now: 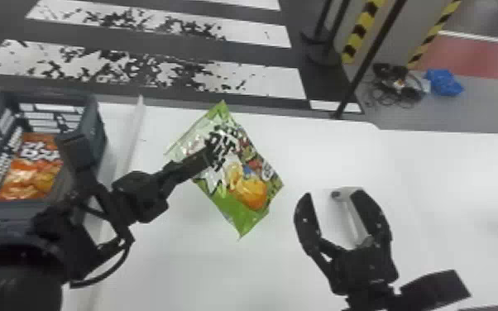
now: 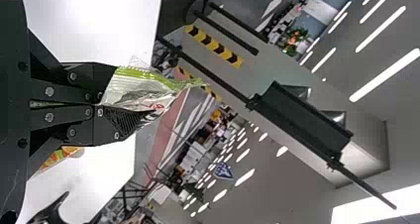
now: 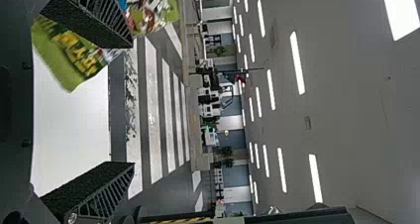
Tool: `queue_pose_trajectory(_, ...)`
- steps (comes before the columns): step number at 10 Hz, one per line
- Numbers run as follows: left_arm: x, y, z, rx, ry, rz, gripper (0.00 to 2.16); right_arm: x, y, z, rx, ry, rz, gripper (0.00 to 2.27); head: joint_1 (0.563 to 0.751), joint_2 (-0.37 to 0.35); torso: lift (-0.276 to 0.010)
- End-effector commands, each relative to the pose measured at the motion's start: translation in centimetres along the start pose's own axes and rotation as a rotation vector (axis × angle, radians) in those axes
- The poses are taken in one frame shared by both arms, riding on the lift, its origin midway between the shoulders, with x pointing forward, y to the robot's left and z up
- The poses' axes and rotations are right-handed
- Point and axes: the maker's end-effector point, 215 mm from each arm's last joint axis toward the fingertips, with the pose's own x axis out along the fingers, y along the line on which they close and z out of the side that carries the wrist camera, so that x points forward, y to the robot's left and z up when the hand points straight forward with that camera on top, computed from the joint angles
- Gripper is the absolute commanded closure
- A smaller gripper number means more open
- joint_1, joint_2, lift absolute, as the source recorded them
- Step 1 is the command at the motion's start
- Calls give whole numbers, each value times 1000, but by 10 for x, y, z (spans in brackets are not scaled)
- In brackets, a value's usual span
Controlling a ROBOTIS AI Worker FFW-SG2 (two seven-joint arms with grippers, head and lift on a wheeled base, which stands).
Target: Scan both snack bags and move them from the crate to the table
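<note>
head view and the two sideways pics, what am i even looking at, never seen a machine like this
This is a robot with two black arms. The head view looks down from its head; the sideways ones come from cameras on its left and right wrists.

Its left fingers are closed on a green snack bag, held over the white table. Its right fingers are spread open. A pale grey object shows near them; I can't tell what it is.

On the robot's left, a dark crate contains an orange snack bag.
</note>
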Motion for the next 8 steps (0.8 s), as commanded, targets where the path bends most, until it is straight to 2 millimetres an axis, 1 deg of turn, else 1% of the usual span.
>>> queue_pose_trajectory(1,37,-3,-55,-48,76,-40,2135,0,0,0,-1,0,0,80,695,-255,-88)
queue_pose_trajectory(2,53,-7,-83,-61,121,-61,2105,0,0,0,-1,0,0,80,695,-304,-88)
queue_pose_trajectory(3,63,-12,-101,-27,151,-67,1993,0,1,1,0,0,2,80,695,-328,-88)
queue_pose_trajectory(4,68,-9,-108,-8,154,-37,1440,1,2,2,1,-3,3,80,695,-350,-88)
queue_pose_trajectory(5,69,-8,-113,37,168,-24,100,1,3,3,2,-4,5,80,695,-350,-88)
queue_pose_trajectory(6,69,-1,-111,80,174,12,-2,1,4,4,3,-6,6,80,695,-350,-88)
queue_pose_trajectory(7,68,3,-102,118,165,40,26,1,4,5,3,-7,6,80,695,-350,-88)
queue_pose_trajectory(8,64,16,-91,238,172,120,29,1,4,5,3,-7,8,80,695,-350,-88)
